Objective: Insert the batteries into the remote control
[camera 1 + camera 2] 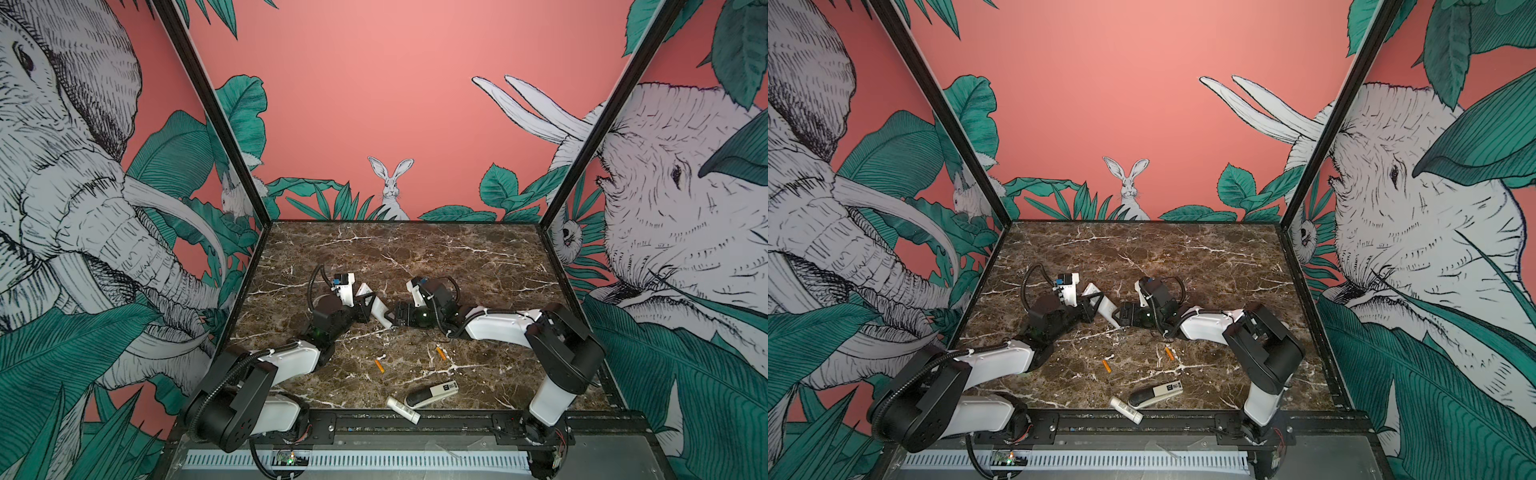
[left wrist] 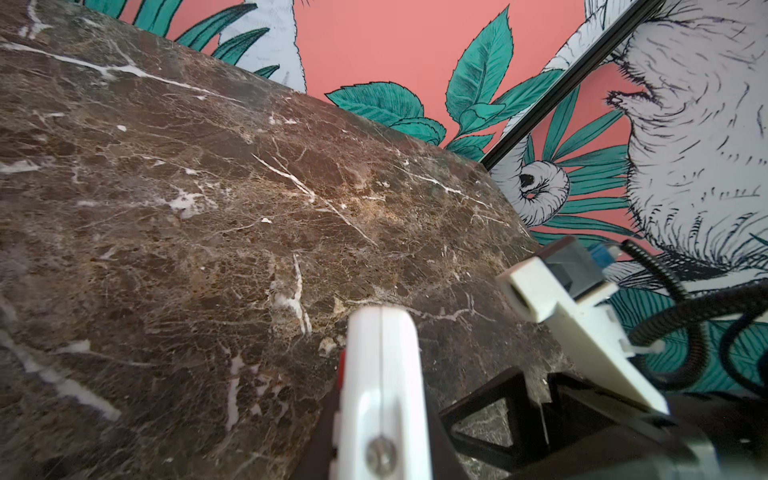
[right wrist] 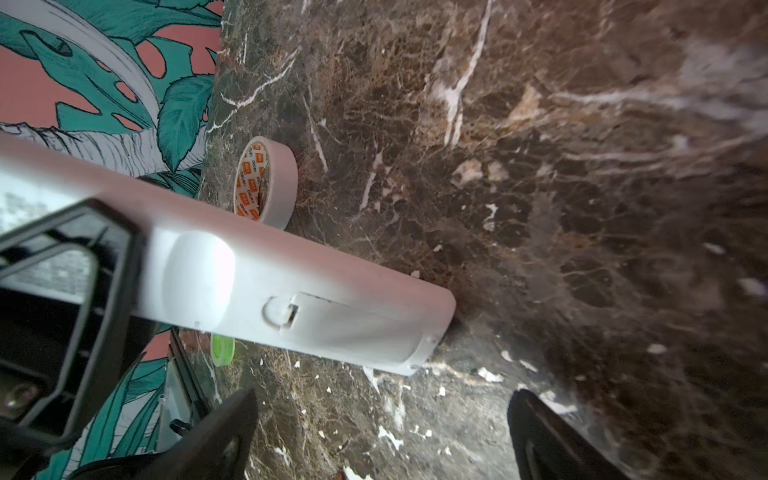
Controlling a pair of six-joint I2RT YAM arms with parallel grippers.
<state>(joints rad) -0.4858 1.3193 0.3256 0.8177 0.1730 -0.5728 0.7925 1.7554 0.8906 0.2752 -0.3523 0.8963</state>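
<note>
Gripping the remote control (image 1: 380, 312) mid-frame with my left claw (image 1: 367, 306) clamped on it, I have my right claw (image 3: 382, 397) spread open just beside its end; both batteries (image 1: 379, 365) lie on the desk (image 1: 478, 257), lower down.

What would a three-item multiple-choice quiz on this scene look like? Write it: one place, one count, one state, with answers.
1. The batteries lie: A on the table; B in the right jaws; C inside a drawer.
2. Batteries in view: A one; B two; C four.
3. The remote is: A flat and untouched; B gripped by the left jaws; C gripped by the right jaws.
Answers: A, both rest on the marble; B, two orange cylinders show; B, the left jaws clamp it, tilted, one end down.
</note>
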